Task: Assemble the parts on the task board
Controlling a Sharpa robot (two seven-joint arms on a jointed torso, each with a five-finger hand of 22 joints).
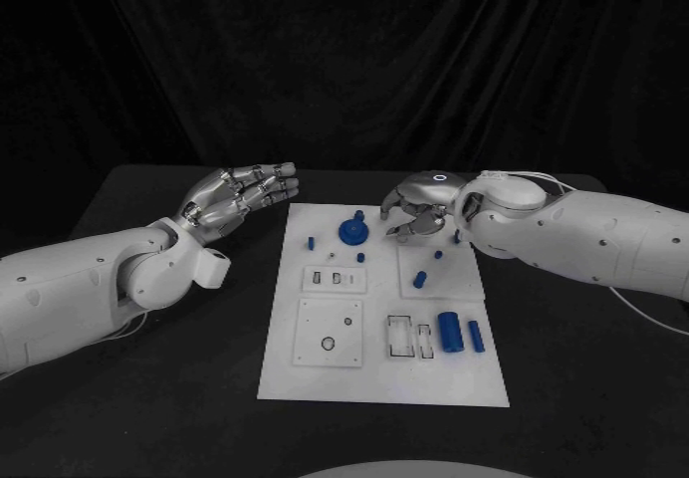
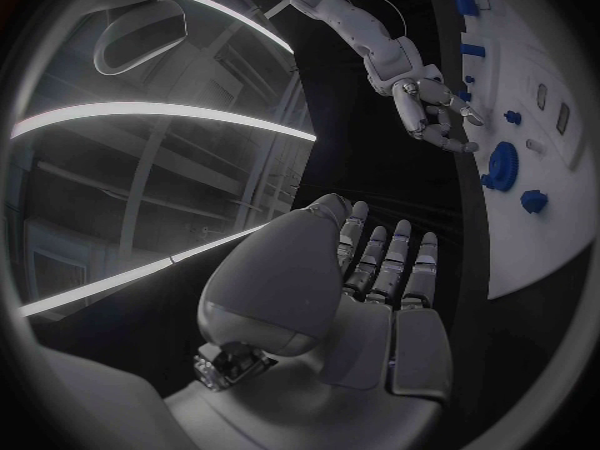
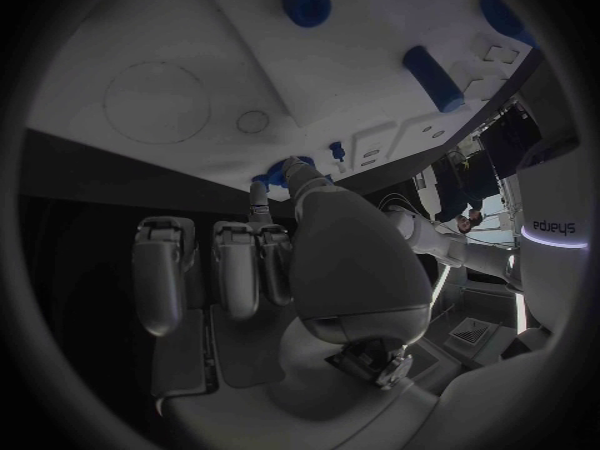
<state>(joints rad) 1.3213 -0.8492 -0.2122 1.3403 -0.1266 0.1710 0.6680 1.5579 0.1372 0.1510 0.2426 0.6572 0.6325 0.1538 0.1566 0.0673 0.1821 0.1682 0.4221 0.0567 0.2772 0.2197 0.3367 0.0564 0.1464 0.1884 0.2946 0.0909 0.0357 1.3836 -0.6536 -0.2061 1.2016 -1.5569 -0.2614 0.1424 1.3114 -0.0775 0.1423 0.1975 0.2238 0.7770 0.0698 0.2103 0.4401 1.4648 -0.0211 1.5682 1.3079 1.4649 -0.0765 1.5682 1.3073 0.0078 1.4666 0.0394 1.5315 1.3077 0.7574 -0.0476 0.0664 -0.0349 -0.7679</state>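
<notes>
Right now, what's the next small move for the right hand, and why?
Probably lower the right hand slightly toward the blue disc beside it. The hand hovers over the board's far end with fingers curled and seemingly nothing held, so no part has been picked. The left hand is open, off the board.

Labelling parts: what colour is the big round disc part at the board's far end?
Blue. The disc shows best in the head view.

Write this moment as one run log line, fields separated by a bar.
left hand: open, beside task board | right hand: fingers curled above board's far end, hold unclear | blue parts: on board
</notes>
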